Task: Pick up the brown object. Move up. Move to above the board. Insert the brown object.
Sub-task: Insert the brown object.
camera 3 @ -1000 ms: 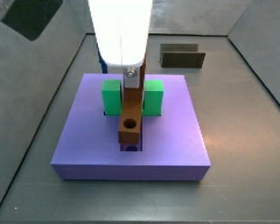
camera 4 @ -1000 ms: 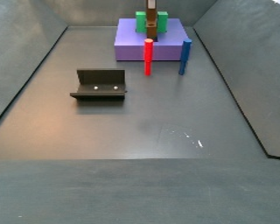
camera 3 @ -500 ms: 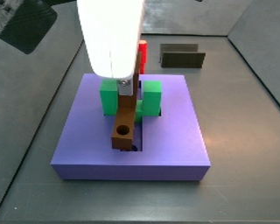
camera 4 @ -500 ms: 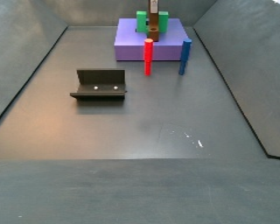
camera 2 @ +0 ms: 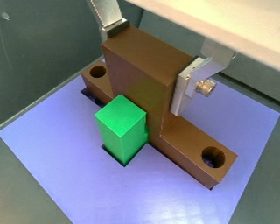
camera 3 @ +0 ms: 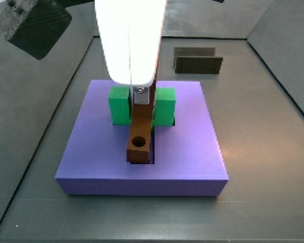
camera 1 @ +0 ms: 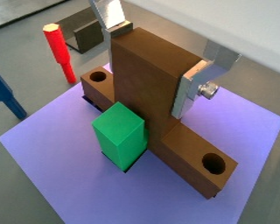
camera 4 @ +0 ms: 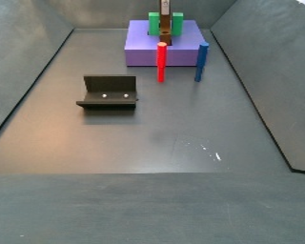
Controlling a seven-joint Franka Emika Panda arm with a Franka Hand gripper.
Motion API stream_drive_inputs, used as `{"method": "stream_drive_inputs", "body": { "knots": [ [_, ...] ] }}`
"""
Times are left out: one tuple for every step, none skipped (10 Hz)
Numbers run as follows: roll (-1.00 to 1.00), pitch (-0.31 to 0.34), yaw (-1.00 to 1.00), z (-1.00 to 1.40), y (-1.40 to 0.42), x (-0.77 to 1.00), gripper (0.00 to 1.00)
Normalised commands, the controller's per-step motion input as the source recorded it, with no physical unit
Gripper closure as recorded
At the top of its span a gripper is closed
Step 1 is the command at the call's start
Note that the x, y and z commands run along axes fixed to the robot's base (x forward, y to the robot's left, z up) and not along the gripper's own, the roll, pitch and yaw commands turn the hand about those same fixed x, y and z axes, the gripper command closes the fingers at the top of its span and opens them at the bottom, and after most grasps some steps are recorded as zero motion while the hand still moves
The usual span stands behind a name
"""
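Observation:
The brown object (camera 1: 149, 87) is a long orange-brown bar with round holes near its ends and a tall middle block. It is held low over the lengthwise groove of the lavender board (camera 1: 60, 144), beside the green block (camera 1: 119, 131). My gripper (camera 1: 154, 63) stands over it, its silver fingers (camera 1: 199, 79) pressed on two sides of the tall block. Both wrist views show this grip, with the bar (camera 2: 143, 79) low over the board (camera 2: 60, 149). In both side views the gripper (camera 3: 141, 92) (camera 4: 167, 19) is over the board (camera 3: 98, 152) with the bar (camera 3: 141, 133) under it.
A red peg (camera 4: 162, 62) and a blue peg (camera 4: 202, 62) stand a little away from the board's edge, and both show in a wrist view (camera 1: 59, 52) (camera 1: 3, 87). The fixture (camera 4: 108, 92) stands on the grey floor away from the board. Grey walls enclose the floor.
The bar's free end was raised and swung to one side half a second ago. It is now held straight and low over the groove, with the gripper lowered over it.

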Motion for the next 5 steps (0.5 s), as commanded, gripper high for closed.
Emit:
{"method": "stream_drive_inputs", "body": {
  "knots": [
    [0.07, -0.176, 0.16, -0.15, 0.0, 0.07, 1.0],
    [0.13, -0.196, 0.3, -0.04, 0.0, 0.12, 1.0],
    [0.13, -0.213, 0.34, 0.0, 0.0, 0.13, 1.0],
    [0.06, -0.189, 0.21, 0.0, 0.0, 0.07, 1.0],
    [0.09, -0.167, 0.14, -0.05, 0.0, 0.01, 1.0]
  ]
}}
